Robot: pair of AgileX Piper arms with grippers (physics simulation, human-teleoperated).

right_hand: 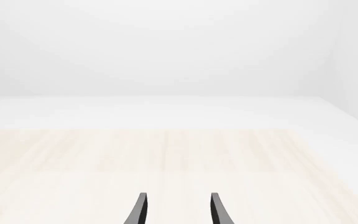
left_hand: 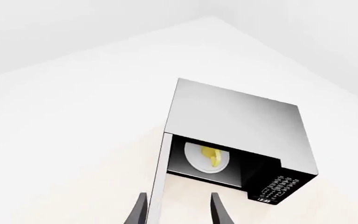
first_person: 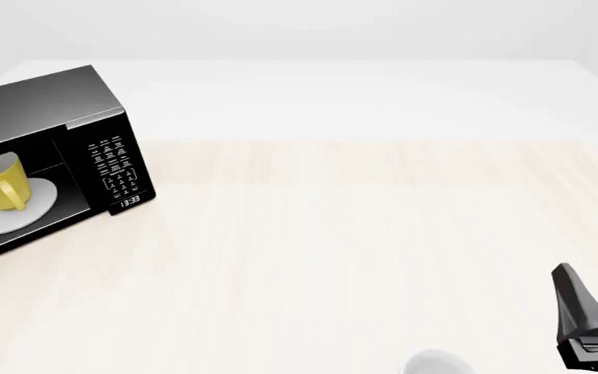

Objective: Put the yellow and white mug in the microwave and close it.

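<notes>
The yellow and white mug [first_person: 0, 184] sits upright on the round white turntable plate [first_person: 8, 214] inside the microwave [first_person: 55, 105], handle facing out toward the arms' side; the microwave door [left_hand: 156, 179] is swung open, seen edge-on from the left wrist. The left gripper [left_hand: 177, 208] hangs in front of the microwave, fingers spread, holding nothing; the right gripper [right_hand: 177, 208] is well away from the microwave over the table [first_person: 361, 234], also released. A white rounded thing [first_person: 436, 363] pokes in at the near edge, probably a cup.
</notes>
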